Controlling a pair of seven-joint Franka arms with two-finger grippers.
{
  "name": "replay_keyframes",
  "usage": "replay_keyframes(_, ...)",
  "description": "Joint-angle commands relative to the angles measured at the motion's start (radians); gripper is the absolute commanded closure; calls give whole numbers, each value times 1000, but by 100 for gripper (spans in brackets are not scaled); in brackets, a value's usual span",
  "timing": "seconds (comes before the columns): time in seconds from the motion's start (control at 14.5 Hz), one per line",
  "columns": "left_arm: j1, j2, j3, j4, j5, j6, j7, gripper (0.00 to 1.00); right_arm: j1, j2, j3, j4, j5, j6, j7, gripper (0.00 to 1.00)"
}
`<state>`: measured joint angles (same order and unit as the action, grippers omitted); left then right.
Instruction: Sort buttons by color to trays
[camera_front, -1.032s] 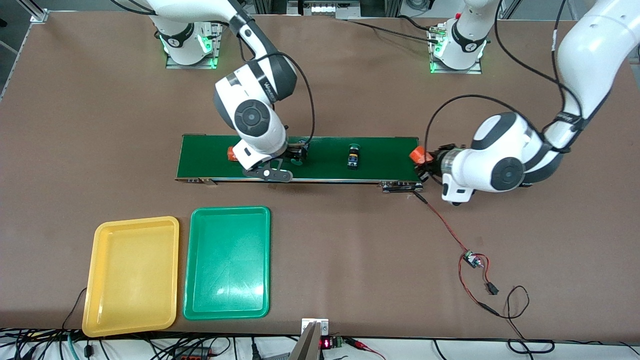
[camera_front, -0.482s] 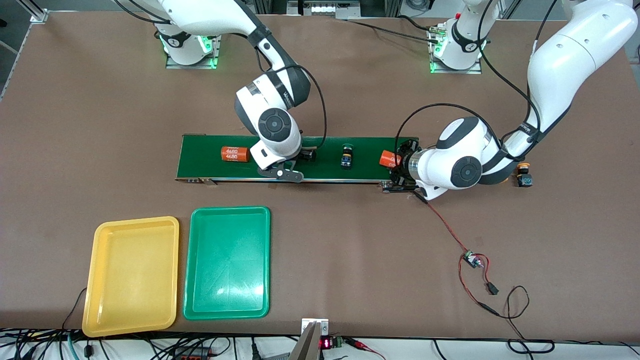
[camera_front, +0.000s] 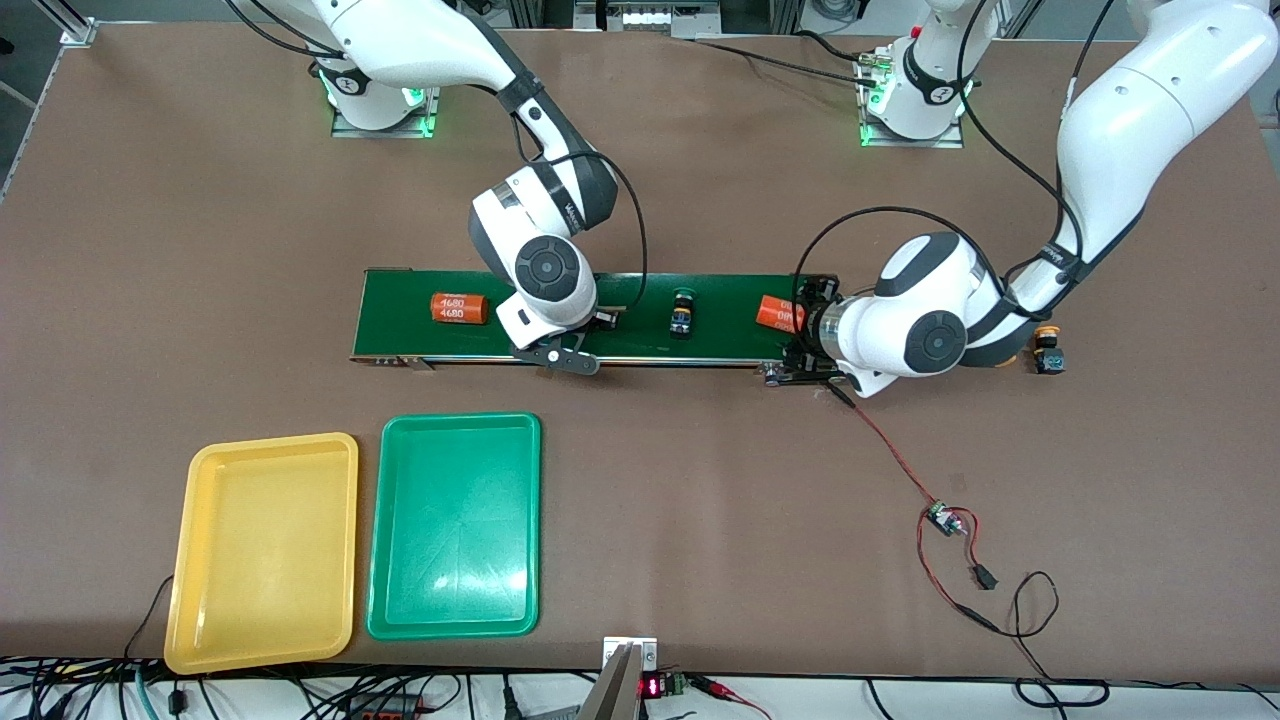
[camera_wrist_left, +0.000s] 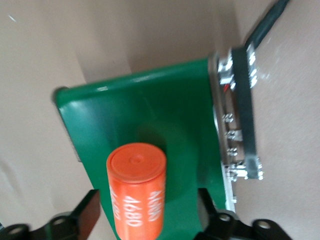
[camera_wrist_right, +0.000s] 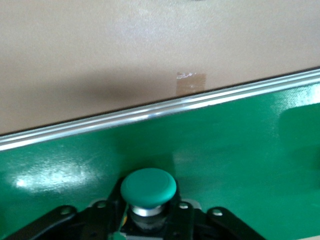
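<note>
Since earlier frames: orange cylinders and free green button (camera_front: 683, 311) carried along conveyor belt (camera_front: 720, 340) toward right arm's end; left arm advanced over belt end.

Right gripper (camera_wrist_right: 150, 220) at frame centre, clenched on green button (camera_wrist_right: 148, 192) on belt. Left gripper (camera_wrist_left: 150, 220) released, jaws wide astride orange cylinder (camera_wrist_left: 136, 192) lying on belt.

Count: green buttons two, both on belt; yellow button (camera_front: 1047, 348) one, on table, frame right. Orange cylinders two, second (camera_front: 457, 307) nearer belt's other end. Trays two, lower left: yellow tray (camera_front: 262, 550), green tray (camera_front: 455, 525), no buttons inside.
</note>
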<state>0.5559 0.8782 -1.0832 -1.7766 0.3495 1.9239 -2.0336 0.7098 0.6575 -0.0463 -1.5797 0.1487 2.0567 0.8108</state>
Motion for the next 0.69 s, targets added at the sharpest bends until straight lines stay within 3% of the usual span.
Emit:
replay_keyframes(0.0,9,-31,-7,126,5,-167,66,0,-3,-19,-10,27,3,-4,5,97)
replay_keyframes(0.14,24,-30,0,183,25,-239,249,0,-27,-19,-35,88,5,-7,-5,98)
replay_keyframes(0.34,84,-30,2,195,95,-276,581,0,-65,-18,-50,145,-1,-7,-12,99)
replay_keyframes(0.48,82,-22,58,190,114,-322,810,0,-96,-10,-76,175,-6,3,-24,100)
replay_keyframes(0.62,90,-25,80,189,126,-350,921,0,-143,-6,-86,176,-14,13,-68,100)
